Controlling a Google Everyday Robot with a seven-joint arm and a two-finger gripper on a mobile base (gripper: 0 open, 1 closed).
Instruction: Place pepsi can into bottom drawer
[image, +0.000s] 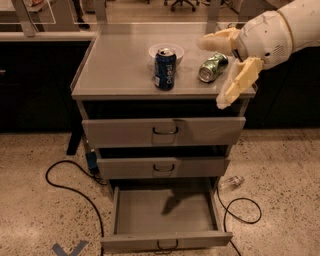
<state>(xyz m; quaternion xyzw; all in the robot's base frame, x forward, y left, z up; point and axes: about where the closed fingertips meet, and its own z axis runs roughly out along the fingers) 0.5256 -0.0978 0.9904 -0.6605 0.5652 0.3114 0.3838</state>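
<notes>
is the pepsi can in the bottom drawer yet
No, the pepsi can stands on the cabinet top, the bottom drawer lies open without it, and the gripper hovers open by the green can.

tool (212, 74) at cabinet (115, 60) right | arm (295, 25) cut off | bowl (178, 50) part-hidden behind pepsi can (165, 70)
</notes>
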